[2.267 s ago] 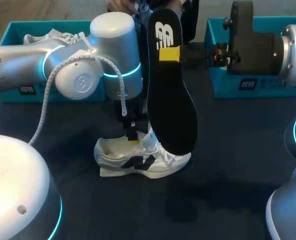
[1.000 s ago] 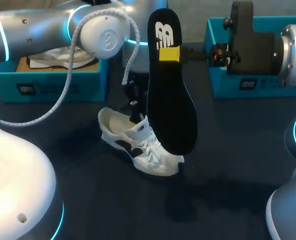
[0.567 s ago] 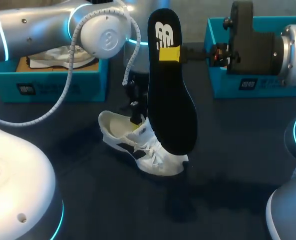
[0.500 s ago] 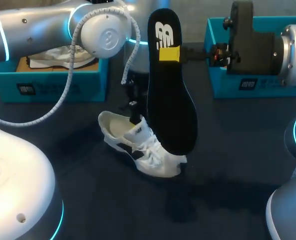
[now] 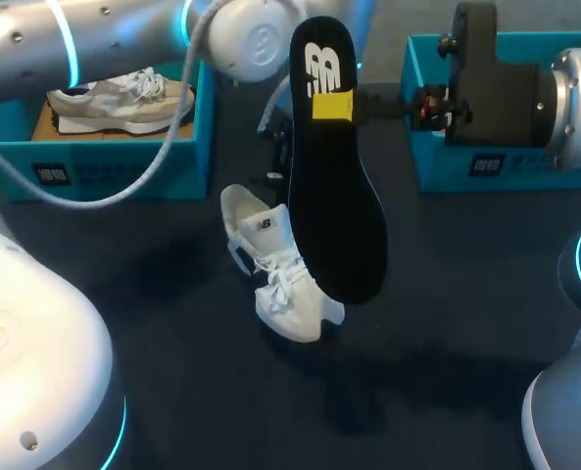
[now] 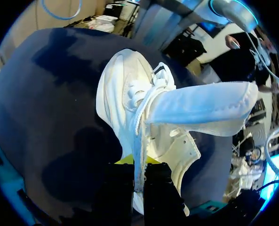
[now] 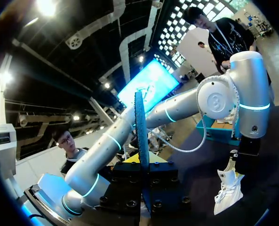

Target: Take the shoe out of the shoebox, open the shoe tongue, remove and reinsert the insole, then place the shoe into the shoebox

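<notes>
While the right claw (image 7: pixel 143 169) is clamped on the black insole (image 5: pixel 334 196), held upright in the air, the left claw (image 6: pixel 138 175) is clamped on the white shoe (image 5: pixel 280 279), which is held up off the tabletop (image 5: pixel 447 294).

Head view overhead; shoe (image 5: pixel 280 274) in all views

Finding mid-table blocked by white shoe (image 5: pixel 275 274) and black insole (image 5: pixel 331 166) hanging upright just above it. Finding far-left approach crossed by left arm (image 5: pixel 94 39) over left shoebox (image 5: pixel 104 176). Passing freely over bare table (image 5: pixel 437 362) nearer the robot.
</notes>
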